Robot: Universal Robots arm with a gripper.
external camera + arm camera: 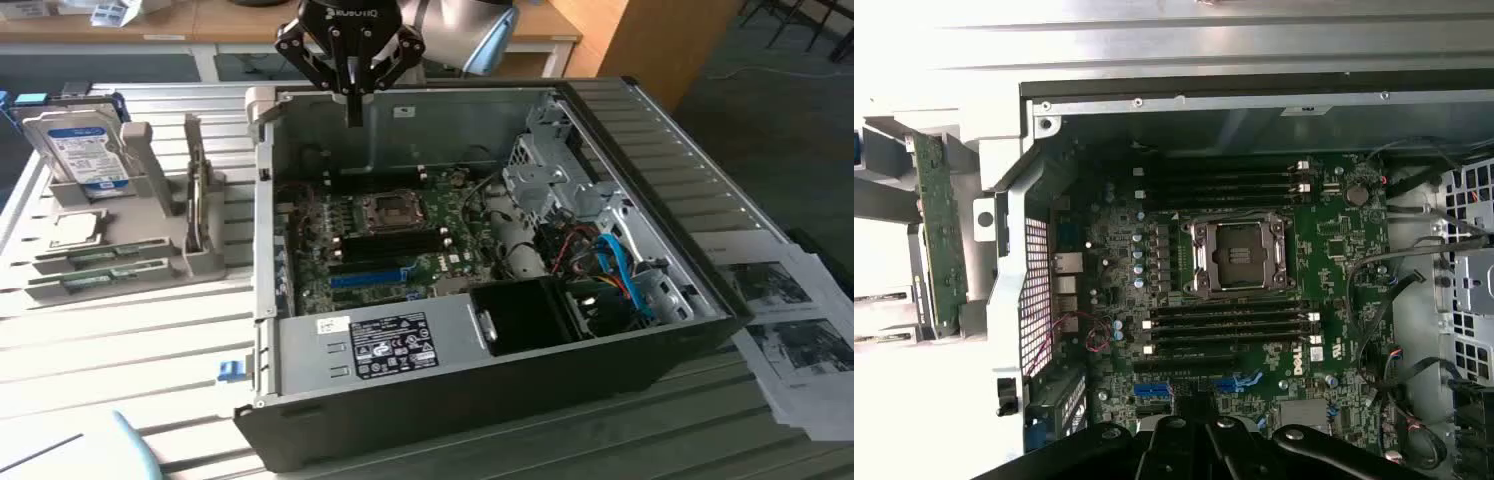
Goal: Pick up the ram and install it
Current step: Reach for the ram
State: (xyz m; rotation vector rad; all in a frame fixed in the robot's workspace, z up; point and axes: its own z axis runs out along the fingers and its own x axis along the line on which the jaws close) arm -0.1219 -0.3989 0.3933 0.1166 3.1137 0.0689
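Note:
The ram [200, 205] is a long thin green stick standing on edge in a grey holder [160, 250], to the exterior view's left of the open computer case [667, 190]. It also appears in the wrist view [939, 235], at the left edge. My gripper [355, 118] hangs above the case's far edge, over the motherboard [387, 250], fingers shut with nothing between them. In the wrist view the gripper [1194, 440] points down at the board, whose black memory slots [1229, 325] flank the processor socket [1239, 255].
A silver hard drive [83, 150] stands upright in the holder, with a square chip [74, 228] and two green ram sticks [100, 258] below it. Cables [621, 270] and a black fan box [534, 315] crowd the case. Printed sheets [794, 320] lie at the exterior view's right.

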